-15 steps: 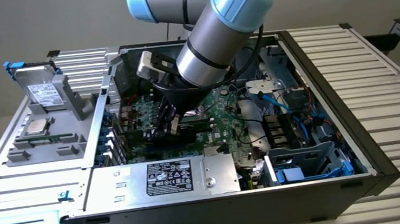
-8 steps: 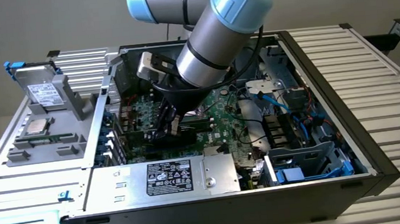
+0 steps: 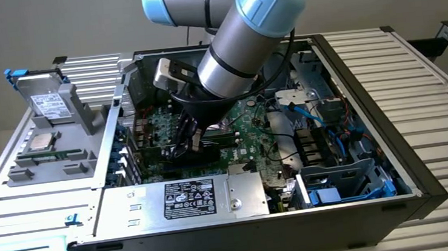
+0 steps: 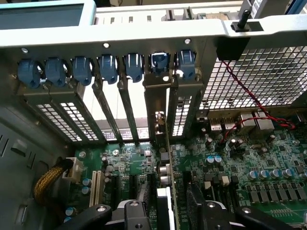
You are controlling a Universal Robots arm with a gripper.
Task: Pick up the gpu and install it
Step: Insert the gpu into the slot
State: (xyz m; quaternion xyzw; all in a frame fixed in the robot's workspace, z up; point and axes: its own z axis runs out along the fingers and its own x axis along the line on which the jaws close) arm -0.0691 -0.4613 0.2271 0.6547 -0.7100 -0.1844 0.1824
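gpu [image 4: 163, 205] upright on motherboard [image 4: 249, 158], claw [image 4: 172, 214] parted astride

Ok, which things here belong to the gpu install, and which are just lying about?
Job: gpu, upright on the motherboard; gripper, open astride it.
Lying about: hard drive and CPU on the side tray; power supply; braided cable.

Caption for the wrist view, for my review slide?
Open hand straddling the graphics card, which stands upright on the motherboard by the row of blue slot clips.
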